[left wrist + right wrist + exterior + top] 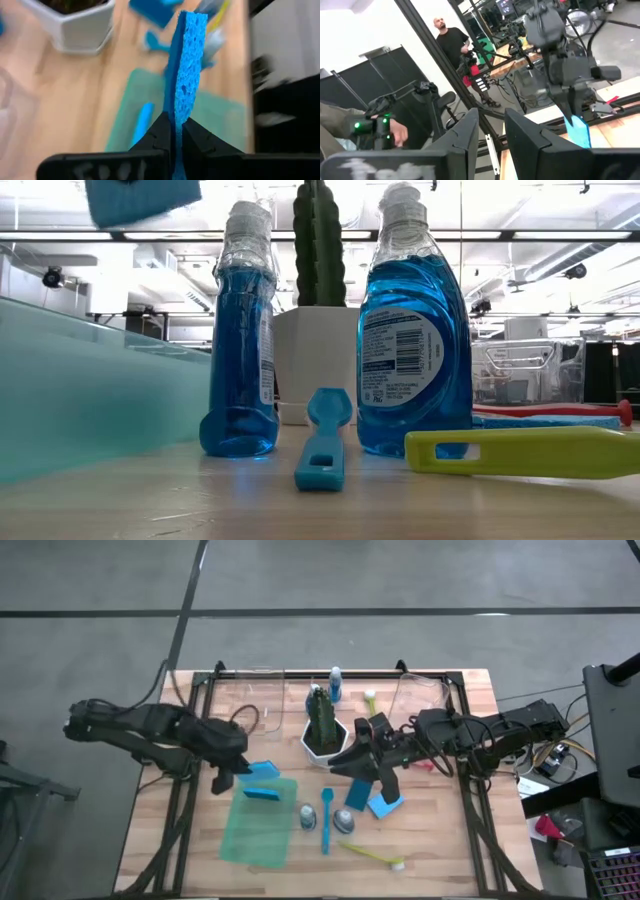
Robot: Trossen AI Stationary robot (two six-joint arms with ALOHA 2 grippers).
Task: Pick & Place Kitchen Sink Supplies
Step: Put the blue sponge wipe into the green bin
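Observation:
My left gripper (236, 772) is shut on a bright blue sponge (184, 70) and holds it in the air over the far edge of the green tray (258, 835). The sponge also shows at the top of the low view (140, 198). A darker blue sponge (262, 794) lies on the tray. My right gripper (342, 762) is slightly open and empty in front of the cactus pot (322, 740), above another blue sponge (384, 803). Two blue bottles (307, 816) (343, 821) stand on the table, with a blue brush (326, 820) lying between them and a yellow brush (372, 855) lying nearer. My left gripper pinches the sponge's two broad faces between its two fingers, at the end nearest the gripper (175, 117). The sponge stands on edge and reaches straight out past the fingertips, along the fingers. It is lifted clear of the tray and table.
Two more blue bottles (335, 685) and a pale green brush (370, 698) stand at the far edge beside clear bins (425, 695). A pink brush (590, 409) lies right of the cactus. People show beyond the table in the right wrist view (451, 37).

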